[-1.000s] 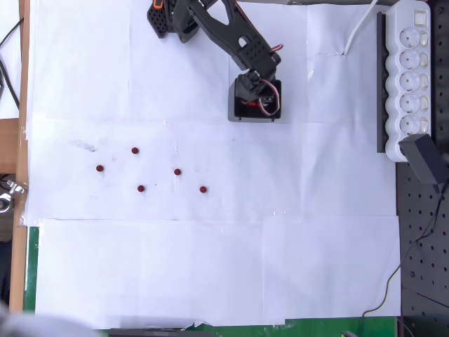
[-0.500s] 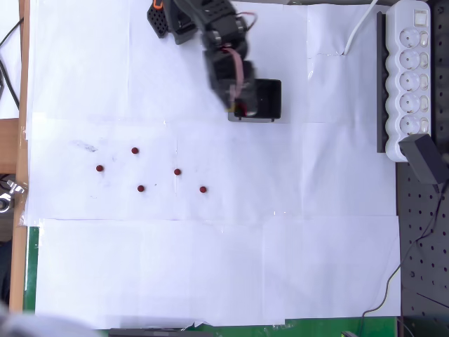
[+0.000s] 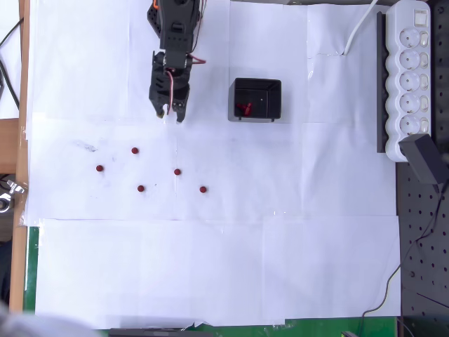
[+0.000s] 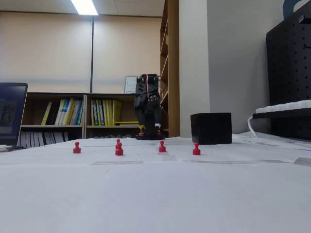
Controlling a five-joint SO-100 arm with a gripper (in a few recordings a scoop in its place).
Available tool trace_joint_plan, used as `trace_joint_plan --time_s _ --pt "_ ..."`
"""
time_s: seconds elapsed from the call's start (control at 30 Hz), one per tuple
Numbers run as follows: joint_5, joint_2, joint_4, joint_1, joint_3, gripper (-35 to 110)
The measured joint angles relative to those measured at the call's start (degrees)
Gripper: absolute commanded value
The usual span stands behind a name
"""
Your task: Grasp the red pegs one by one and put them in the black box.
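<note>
Overhead view: black 3D-printed arm folded near the top edge, gripper (image 3: 172, 114) pointing down over white paper (image 3: 210, 267), well left of the black box (image 3: 257, 99). Fingers (image 3: 180, 111) slightly parted, nothing between them. Box is square, thin-walled, with a glossy floor; red pegs (image 3: 243, 109) lie inside near its lower left corner, number unclear. Five more dark-red pegs sit as small round dots on the paper below the gripper: (image 3: 135, 150), (image 3: 99, 168), (image 3: 141, 188), (image 3: 177, 171), (image 3: 203, 189). White power strip (image 3: 412, 77) runs along the right edge.

Fixed view, low at table level: gripper (image 4: 148, 128) hangs just above the sheet. Box (image 4: 211, 128) is to its right, matte and opaque. Pegs stand upright, pawn-shaped with round heads: (image 4: 77, 147), (image 4: 119, 149), (image 4: 162, 146), (image 4: 196, 149); one partly hidden behind the second. Bookshelf (image 4: 73, 116) behind.
</note>
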Motion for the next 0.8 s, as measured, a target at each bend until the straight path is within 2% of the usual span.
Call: trace_joint_plan --time_s 0.2,0.4,0.8 --pt "1.2 3.4 -5.4 2.1 -3.5 16" --pt "3.9 6.7 -19.4 6.0 -10.5 16" --pt "4.7 18.9 -35.5 7.5 -8.3 16"
